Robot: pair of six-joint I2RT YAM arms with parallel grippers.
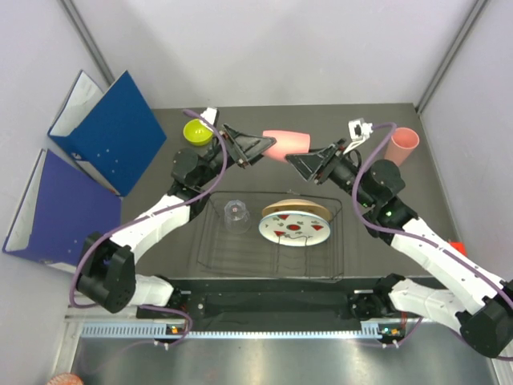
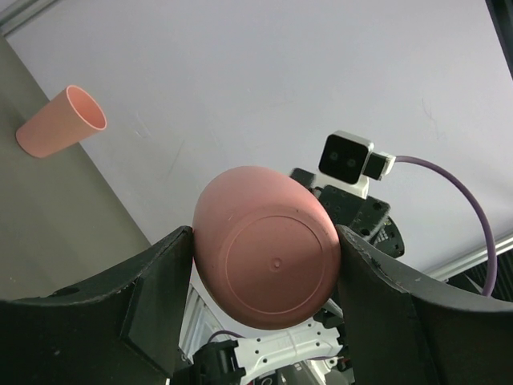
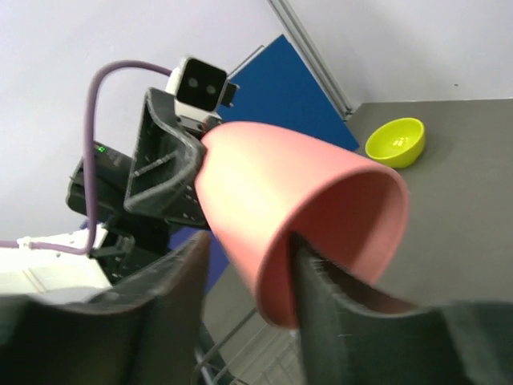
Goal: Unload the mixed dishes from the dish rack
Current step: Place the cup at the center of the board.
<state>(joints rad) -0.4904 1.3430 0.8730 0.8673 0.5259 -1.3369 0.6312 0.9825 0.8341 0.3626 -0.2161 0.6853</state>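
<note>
The white plate point(image 1: 295, 228) hides most of the tan plate point(image 1: 276, 208) behind it.

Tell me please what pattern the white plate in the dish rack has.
Red watermelon-like marks on the white plate, clearest in the top external view.

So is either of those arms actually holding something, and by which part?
The left gripper clamps a salmon-pink cup by its base, sideways in mid-air. The right gripper straddles the cup's rim, one finger inside; whether it pinches cannot be told.
</note>
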